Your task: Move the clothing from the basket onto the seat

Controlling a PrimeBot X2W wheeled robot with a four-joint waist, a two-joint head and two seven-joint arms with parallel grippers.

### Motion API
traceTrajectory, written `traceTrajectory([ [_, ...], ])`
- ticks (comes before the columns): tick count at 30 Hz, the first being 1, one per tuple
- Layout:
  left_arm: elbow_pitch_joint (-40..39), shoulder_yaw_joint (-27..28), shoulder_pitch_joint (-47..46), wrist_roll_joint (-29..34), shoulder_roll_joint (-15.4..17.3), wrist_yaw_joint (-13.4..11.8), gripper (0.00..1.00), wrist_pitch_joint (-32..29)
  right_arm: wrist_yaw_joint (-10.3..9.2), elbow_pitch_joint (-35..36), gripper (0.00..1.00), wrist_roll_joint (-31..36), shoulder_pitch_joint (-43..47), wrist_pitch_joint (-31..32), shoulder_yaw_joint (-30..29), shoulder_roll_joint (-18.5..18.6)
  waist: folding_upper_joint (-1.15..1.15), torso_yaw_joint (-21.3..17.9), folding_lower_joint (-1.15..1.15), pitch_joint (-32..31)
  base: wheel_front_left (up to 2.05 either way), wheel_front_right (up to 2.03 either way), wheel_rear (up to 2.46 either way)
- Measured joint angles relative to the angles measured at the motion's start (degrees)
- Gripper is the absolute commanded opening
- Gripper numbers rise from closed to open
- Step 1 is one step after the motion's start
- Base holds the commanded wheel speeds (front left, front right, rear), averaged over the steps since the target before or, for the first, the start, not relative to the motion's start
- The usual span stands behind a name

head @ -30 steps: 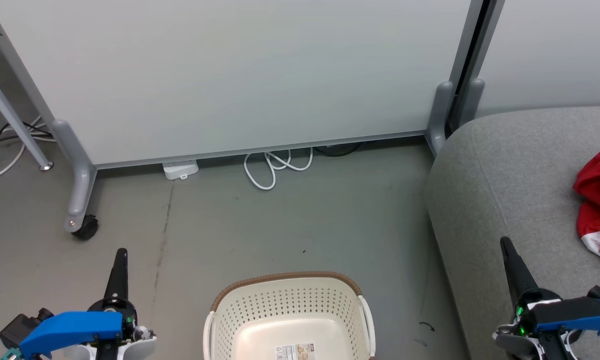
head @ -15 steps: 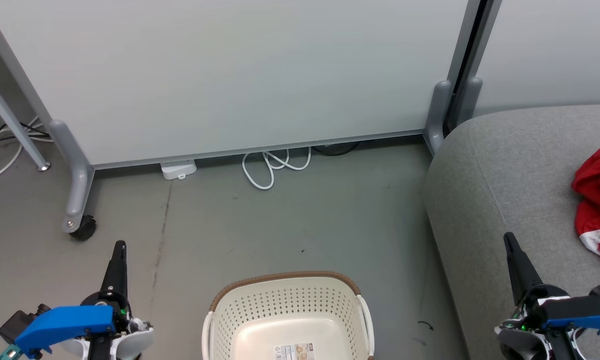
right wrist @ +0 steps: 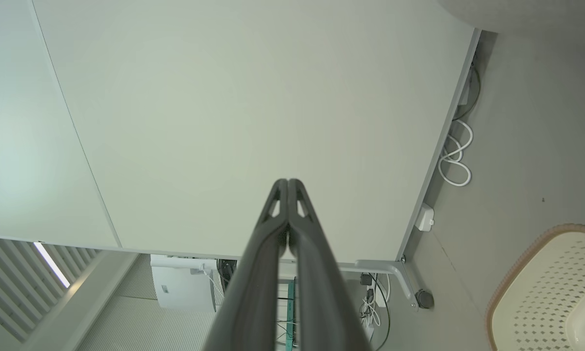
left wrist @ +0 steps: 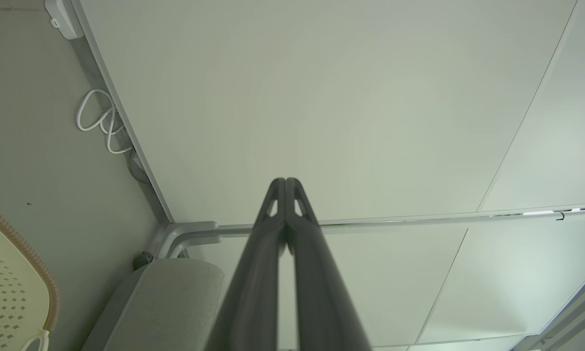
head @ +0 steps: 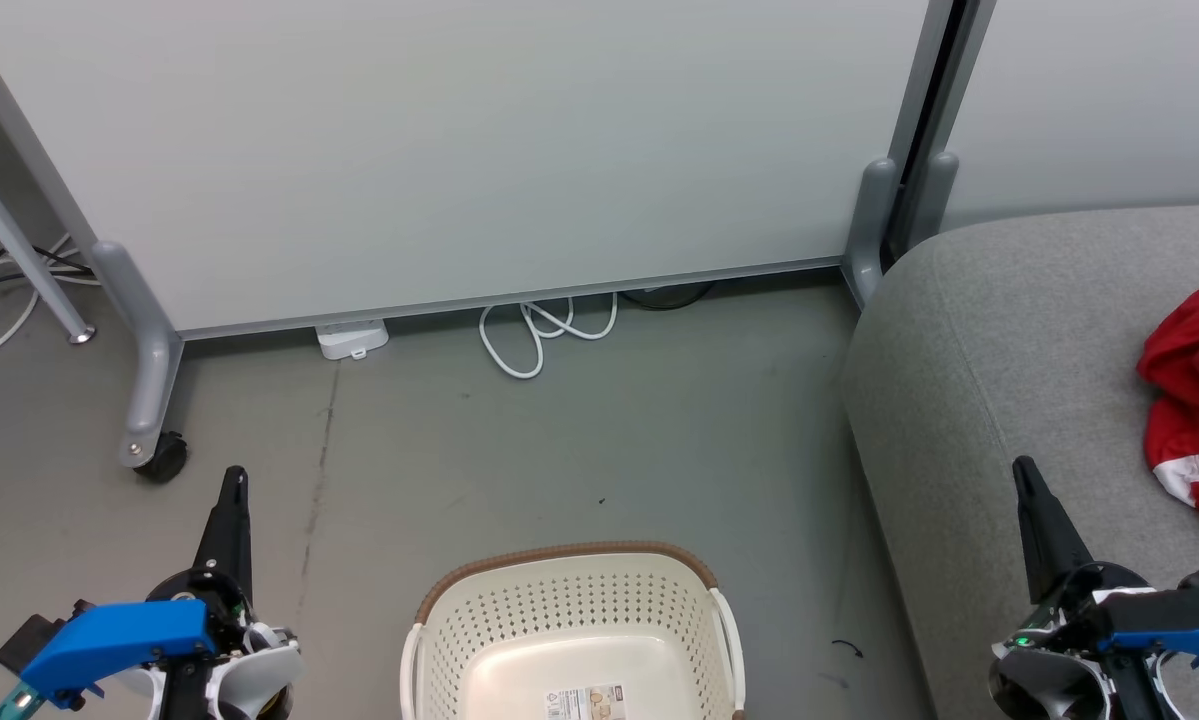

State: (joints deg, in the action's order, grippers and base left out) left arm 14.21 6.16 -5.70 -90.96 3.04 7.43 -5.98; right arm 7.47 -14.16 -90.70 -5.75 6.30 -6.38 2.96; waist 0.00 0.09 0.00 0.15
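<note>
While both my jaws are pressed together with nothing between them, the clothing (head: 1194,390) lies crumpled on the seat (head: 999,340). It sits at the right edge of the head view, to the right of my right jaws and a little beyond their tip, not touching them. My left jaws are well apart from it, on the far side of the basket (head: 569,610), which stands on the floor (head: 659,440) between my two arms, low in that view

The clothing is soft bright red fabric in loose folds, with a white band (head: 1184,468) along its lower part; its right side is cut off by the frame. The seat is grey woven upholstery with a rounded corner. The basket is cream plastic, oval, with rows of small holes in its wall, a brown rim and white handles, and a paper label (head: 587,702) on its smooth bottom. The floor is dull grey and scuffed

Behind stands a pale flat panel (head: 459,150) on grey feet, one with a black caster (head: 164,460), and a white cable (head: 539,335) coils at its base beside a small white box (head: 351,338)

Only the head view shows the clothing. My left wrist view takes in the basket's rim, a corner of the seat and the cable. My right wrist view looks past the panel's end to a white appliance (right wrist: 182,287) and a tangle of cords (right wrist: 370,307)
</note>
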Motion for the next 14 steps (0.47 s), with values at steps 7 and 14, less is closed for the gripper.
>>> traceTrajectory([
  [7, -0.10, 0.21, -0.25, -1.49, -0.02, 0.00, 0.00, -0.48, 0.00, 0.04, 0.00, -1.64, -0.05, 0.20, -0.15, -0.01, 0.00, -0.09, 0.00, 0.03, 0.00, 0.00, 0.00],
  [14, -0.10, 0.22, -0.25, -1.49, -0.03, 0.00, 0.00, -0.48, 0.00, 0.04, 0.00, -1.64, -0.09, 0.20, -0.15, -0.02, 0.00, -0.10, 0.00, 0.03, 0.00, 0.00, 0.00],
])
